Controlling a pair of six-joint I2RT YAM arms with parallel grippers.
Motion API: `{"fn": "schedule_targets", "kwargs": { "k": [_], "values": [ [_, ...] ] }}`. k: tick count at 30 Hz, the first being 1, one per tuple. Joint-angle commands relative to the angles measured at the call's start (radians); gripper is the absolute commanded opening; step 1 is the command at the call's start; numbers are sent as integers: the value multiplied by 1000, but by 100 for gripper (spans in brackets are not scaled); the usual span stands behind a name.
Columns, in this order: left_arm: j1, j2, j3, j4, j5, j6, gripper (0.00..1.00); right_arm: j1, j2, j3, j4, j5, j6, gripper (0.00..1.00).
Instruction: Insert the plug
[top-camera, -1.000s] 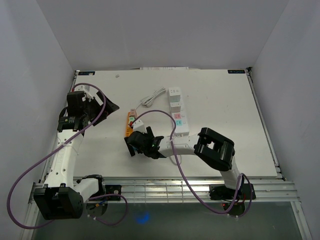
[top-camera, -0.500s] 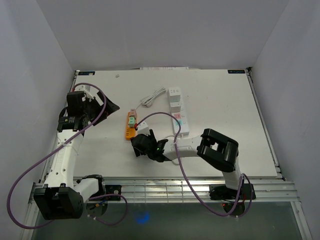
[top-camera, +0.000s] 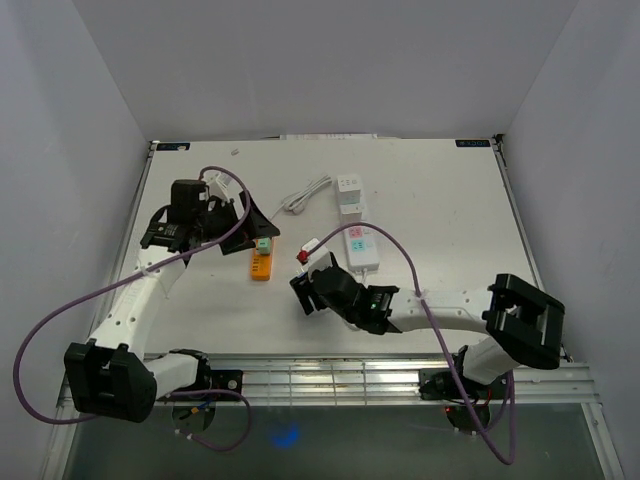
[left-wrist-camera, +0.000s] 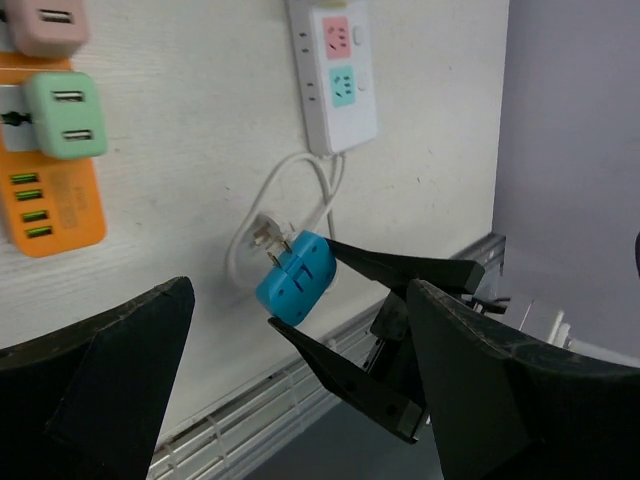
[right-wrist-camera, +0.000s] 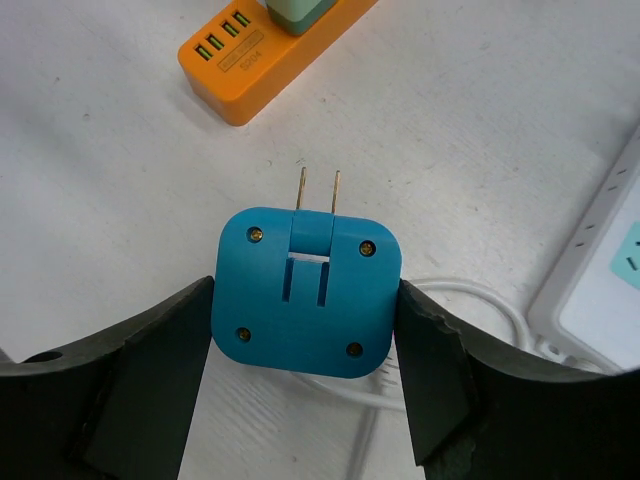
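The plug (right-wrist-camera: 307, 290) is a blue square block with two brass prongs pointing away from the camera. My right gripper (right-wrist-camera: 305, 305) is shut on it, one black finger pressed to each side, and holds it above the table. The left wrist view shows the same plug (left-wrist-camera: 297, 277) between those fingers, prongs toward the orange power strip (left-wrist-camera: 335, 70). In the top view the right gripper (top-camera: 312, 288) hides the plug. My left gripper (left-wrist-camera: 300, 400) is wide open and empty, hovering over the orange power strip (top-camera: 262, 264).
The orange strip (left-wrist-camera: 50, 205) carries a green charger (left-wrist-camera: 65, 115) and a pink one (left-wrist-camera: 45, 25). The white strip (top-camera: 355, 225) lies behind the right gripper, and its white cable (right-wrist-camera: 470, 300) loops on the table beneath the plug. The table's front rail (top-camera: 330, 375) is close.
My right gripper closed on the plug and moved right, away from the orange strip. The left arm swung in from the left edge to above the orange strip, still open.
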Motion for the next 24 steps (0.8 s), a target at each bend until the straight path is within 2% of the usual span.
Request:
{"fn": "schedule_targets", "kwargs": {
  "k": [1,6,10,15,24],
  "values": [
    [-104,-19,32,62,30,-25,98,-29,-143,-67,110,-52,-176,60],
    [-118,47,33,117,181,-50,98,-100,-295,-116,87,-132,-255,64],
    [-149,55,9,195,243,-85,98,-163,-408,-133,68,-301,-322,66],
    [-187,78,10,256,292,-129,98,-195,-458,-138,57,-347,-357,62],
    [-238,136,3,301,320,-158,98,-207,-433,-104,47,-436,-377,61]
  ]
}}
